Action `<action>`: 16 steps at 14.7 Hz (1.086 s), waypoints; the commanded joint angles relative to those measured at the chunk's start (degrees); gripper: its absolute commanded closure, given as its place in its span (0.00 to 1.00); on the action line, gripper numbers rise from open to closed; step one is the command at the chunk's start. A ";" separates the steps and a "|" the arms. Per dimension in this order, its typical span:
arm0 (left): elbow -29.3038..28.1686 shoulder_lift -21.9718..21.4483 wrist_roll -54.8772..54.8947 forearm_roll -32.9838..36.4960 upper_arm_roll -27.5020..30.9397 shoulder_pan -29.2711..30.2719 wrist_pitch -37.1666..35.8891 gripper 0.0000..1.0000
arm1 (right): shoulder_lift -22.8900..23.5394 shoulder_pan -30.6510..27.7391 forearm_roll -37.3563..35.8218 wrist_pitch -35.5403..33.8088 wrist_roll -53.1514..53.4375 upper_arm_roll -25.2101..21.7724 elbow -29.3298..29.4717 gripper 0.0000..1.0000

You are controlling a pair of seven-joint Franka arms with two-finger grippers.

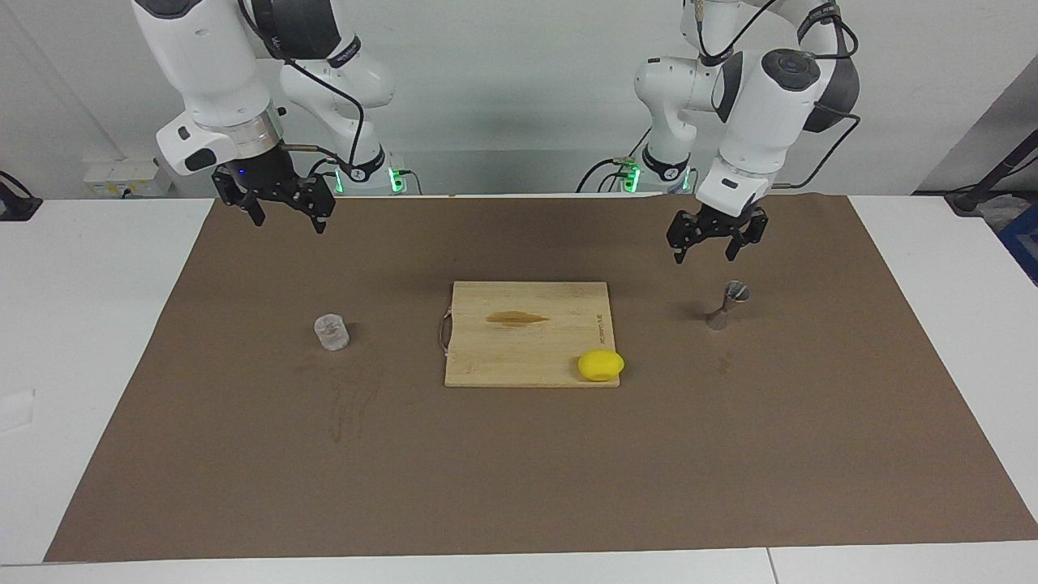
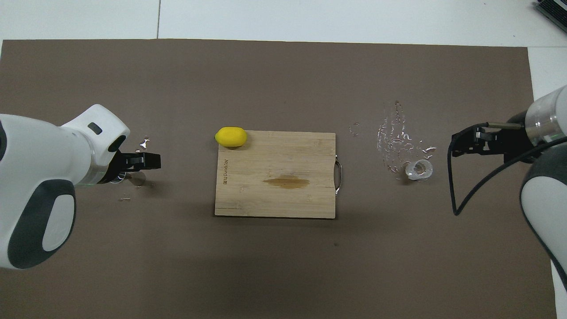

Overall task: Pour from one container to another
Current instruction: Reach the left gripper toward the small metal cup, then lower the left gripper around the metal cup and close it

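The clear faceted glass tumbler point(image 1: 332, 332) stands upright on the brown mat toward the right arm's end; in the overhead view point(image 2: 419, 170) it is seen from above. The metal jigger point(image 1: 727, 305) stands upright toward the left arm's end; in the overhead view point(image 2: 136, 179) the left hand partly covers it. My left gripper point(image 1: 705, 253) hangs open and empty in the air just over the jigger, also in the overhead view point(image 2: 150, 161). My right gripper point(image 1: 289, 223) is open and empty, raised over the mat beside the tumbler, also in the overhead view point(image 2: 458, 144).
A wooden cutting board point(image 1: 527, 357) with a dark stain lies mid-mat, a yellow lemon point(image 1: 601, 365) on its corner farther from the robots, toward the left arm's end. Wet splashes point(image 2: 394, 137) lie on the mat point(image 1: 519, 470) beside the tumbler.
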 commanded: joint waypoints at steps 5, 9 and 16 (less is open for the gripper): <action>4.47 5.36 30.27 -15.03 0.57 10.78 -2.33 0.00 | -1.27 -0.84 -0.03 1.17 -1.32 0.37 -1.58 0.00; 7.81 10.20 51.98 -24.18 0.48 15.36 -3.03 0.00 | -1.27 -0.84 -0.03 1.17 -1.32 0.37 -1.58 0.00; 7.47 14.85 85.22 -44.20 0.48 22.74 -9.61 0.00 | -1.27 -0.84 -0.03 1.17 -1.32 0.37 -1.58 0.00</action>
